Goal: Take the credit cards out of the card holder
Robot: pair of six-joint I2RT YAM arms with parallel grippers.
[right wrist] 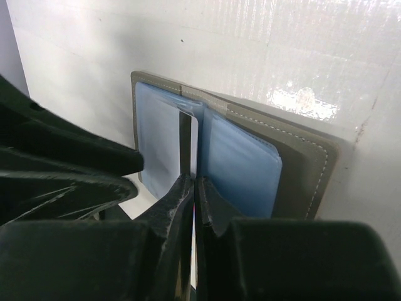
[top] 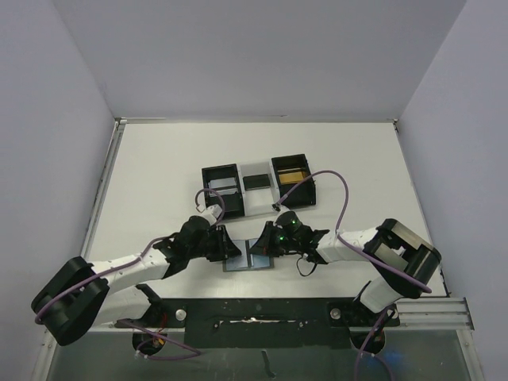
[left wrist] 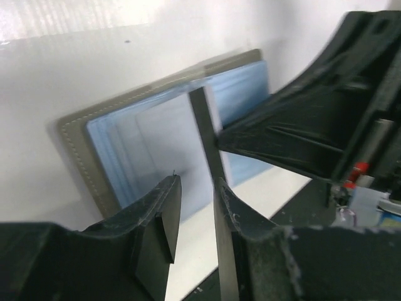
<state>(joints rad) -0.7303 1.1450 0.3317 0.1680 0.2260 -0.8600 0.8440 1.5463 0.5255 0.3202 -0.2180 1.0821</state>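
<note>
The grey card holder (top: 240,263) lies open on the table between my two grippers, its blue-grey pockets (left wrist: 125,144) facing up. My right gripper (top: 263,243) is shut on a credit card (right wrist: 185,138) that lies nearly flat, sticking out of the holder's (right wrist: 294,169) left pocket at the middle fold. In the left wrist view that card (left wrist: 203,125) lies beyond the fingertips, its dark stripe ending near the right finger's tip. My left gripper (left wrist: 197,188) is open, with a gap between its fingers. In the top view the left gripper (top: 230,248) sits at the holder's left side.
A black-and-white three-compartment tray (top: 221,168) stands just behind the holder; its right compartment holds something gold-brown (top: 292,176). White walls close the table on the left, back and right. The arms' base rail (top: 254,313) runs along the near edge.
</note>
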